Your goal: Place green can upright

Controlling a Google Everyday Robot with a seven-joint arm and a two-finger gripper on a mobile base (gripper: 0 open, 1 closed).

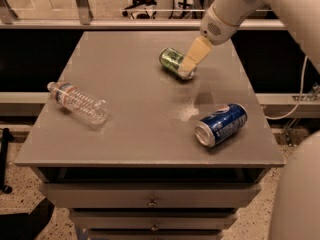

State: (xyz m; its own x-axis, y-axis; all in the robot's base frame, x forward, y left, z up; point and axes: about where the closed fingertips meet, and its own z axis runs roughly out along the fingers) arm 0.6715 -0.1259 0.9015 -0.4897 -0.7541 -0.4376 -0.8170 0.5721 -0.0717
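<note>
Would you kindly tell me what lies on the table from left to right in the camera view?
Plastic bottle → green can, with the claw at its right end → blue can.

The green can [171, 60] lies on its side on the worktop [125, 134], rear centre, mottled green with a silver rim. The gripper [189, 66] sits over its right end

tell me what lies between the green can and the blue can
Only bare tabletop, as the camera view shows. The gripper hangs over the green can.
</note>
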